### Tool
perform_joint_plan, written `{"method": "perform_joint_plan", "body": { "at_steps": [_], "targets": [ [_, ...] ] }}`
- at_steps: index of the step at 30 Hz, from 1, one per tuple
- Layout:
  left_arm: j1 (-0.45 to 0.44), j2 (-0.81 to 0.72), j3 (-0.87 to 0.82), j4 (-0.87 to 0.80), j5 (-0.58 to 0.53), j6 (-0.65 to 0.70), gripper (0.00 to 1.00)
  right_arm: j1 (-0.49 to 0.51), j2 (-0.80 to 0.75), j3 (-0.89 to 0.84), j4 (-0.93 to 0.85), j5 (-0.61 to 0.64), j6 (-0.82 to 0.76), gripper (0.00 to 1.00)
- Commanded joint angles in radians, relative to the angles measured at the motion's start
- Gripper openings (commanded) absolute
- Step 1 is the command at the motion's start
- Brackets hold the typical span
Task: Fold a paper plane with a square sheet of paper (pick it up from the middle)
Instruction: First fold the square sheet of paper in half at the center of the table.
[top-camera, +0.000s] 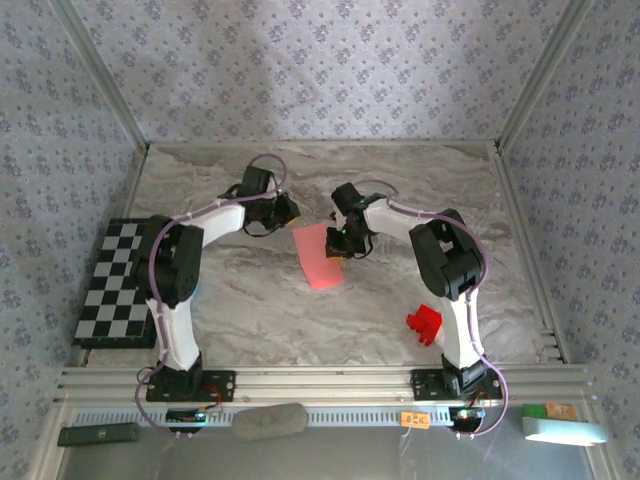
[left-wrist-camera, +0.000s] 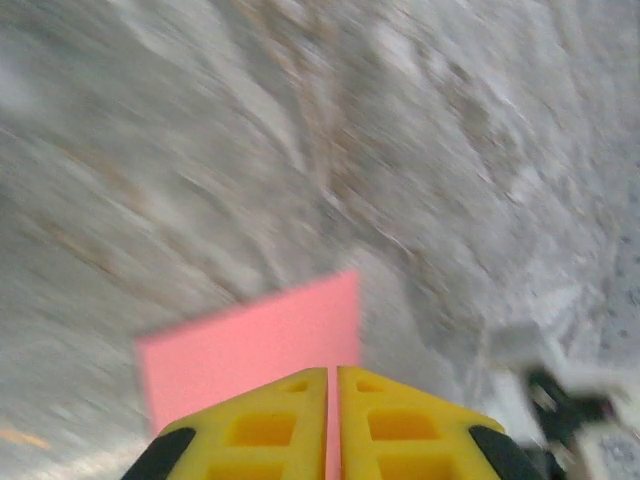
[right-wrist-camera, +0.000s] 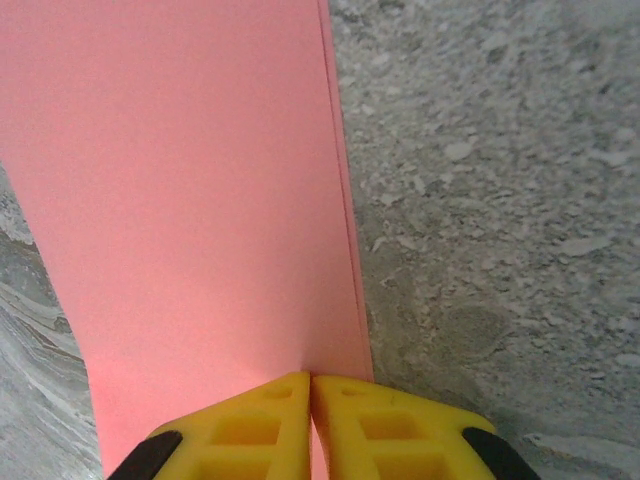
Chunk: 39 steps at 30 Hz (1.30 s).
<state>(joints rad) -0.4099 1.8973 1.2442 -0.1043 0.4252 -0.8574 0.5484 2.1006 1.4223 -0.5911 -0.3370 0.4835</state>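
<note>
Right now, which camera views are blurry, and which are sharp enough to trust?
Left wrist view: motion-smeared, the marble table streaks and the pink paper has soft edges. Right wrist view: sharp, with the paper's doubled edge and the stone grain crisp. Top external view: evenly lit, faint shadows, no glare.

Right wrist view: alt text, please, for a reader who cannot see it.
The right gripper, its yellow fingers slightly open, is at the near edge of folded pink paper that stretches away over the grey marbled table.

The left arm (top-camera: 178, 330) and right arm (top-camera: 462, 335) have white tubes, black joints and purple cables; the left gripper (left-wrist-camera: 332, 376) and right gripper (right-wrist-camera: 310, 380) are yellow, black-cornered.
</note>
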Motion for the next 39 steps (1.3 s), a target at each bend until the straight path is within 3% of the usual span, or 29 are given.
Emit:
{"method": "perform_joint_plan", "body": {
  "at_steps": [1, 5, 11, 20, 28, 33, 39],
  "targets": [
    [-0.04, -0.05, -0.093, 0.071, -0.001, -0.116, 0.1, -0.03, 0.131, -0.11, -0.099, 0.232, 0.041, 0.14],
    [-0.066, -0.038, -0.185, 0.168, 0.077, -0.198, 0.1, -0.024, 0.103, -0.148, -0.073, 0.211, 0.108, 0.14],
    [-0.091, -0.026, -0.233, 0.176, 0.116, -0.209, 0.09, -0.024, 0.046, -0.198, -0.027, 0.173, 0.213, 0.13],
    [-0.099, 0.005, -0.252, 0.103, 0.151, -0.152, 0.08, -0.026, 0.055, -0.194, -0.028, 0.169, 0.223, 0.13],
    [-0.072, -0.009, -0.334, -0.023, 0.1, -0.018, 0.06, -0.031, 0.062, -0.218, -0.014, 0.181, 0.241, 0.13],
    [-0.015, -0.103, -0.384, -0.02, 0.118, 0.02, 0.06, -0.036, 0.063, -0.221, 0.02, 0.177, 0.25, 0.13],
    [-0.068, -0.162, -0.325, 0.069, 0.198, -0.031, 0.07, -0.039, 0.071, -0.213, 0.012, 0.174, 0.231, 0.12]
  ]
}}
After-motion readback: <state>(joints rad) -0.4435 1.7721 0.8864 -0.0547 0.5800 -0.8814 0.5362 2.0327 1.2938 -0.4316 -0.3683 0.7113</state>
